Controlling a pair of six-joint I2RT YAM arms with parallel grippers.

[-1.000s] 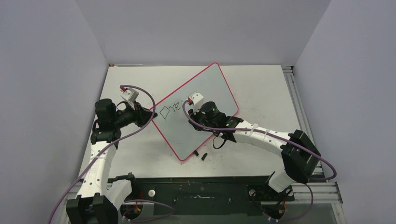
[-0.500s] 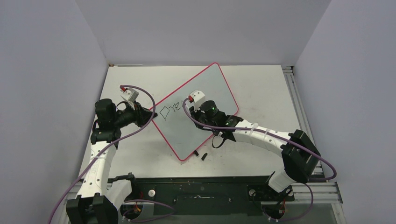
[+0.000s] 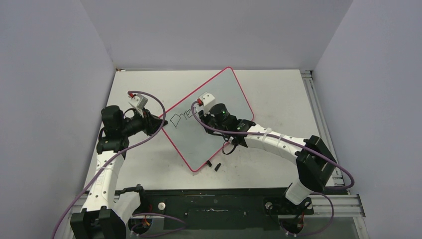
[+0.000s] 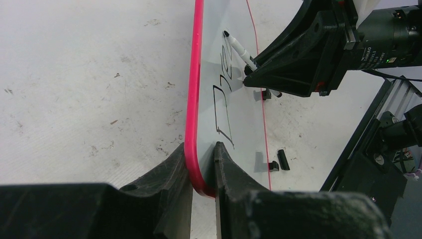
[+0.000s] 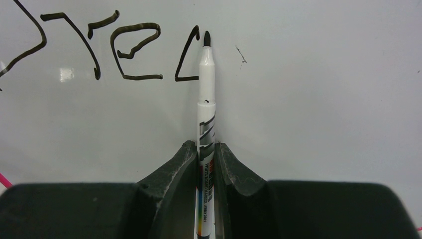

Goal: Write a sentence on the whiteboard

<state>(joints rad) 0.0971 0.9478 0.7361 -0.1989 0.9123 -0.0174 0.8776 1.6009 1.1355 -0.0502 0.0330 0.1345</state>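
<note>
Top view: right pincer [image 3: 203,108] shifted slightly far-left over large white pink-rimmed whiteboard [image 3: 191,143], slanted on the counter [image 3: 278,99]. Left wrist: left pincer [image 4: 201,149] clamped on its rim. Right wrist: gripped white black-tipped marker [image 5: 206,89] at new half-drawn "a"; black handwritten sentence [image 5: 139,77] barely begun.

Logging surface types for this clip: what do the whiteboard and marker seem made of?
The whiteboard: smooth glossy white face, probably coated plastic, since it mirrors a light spot. The marker: white barrel, likely plastic, with printed label; dark tip looks felt.
</note>
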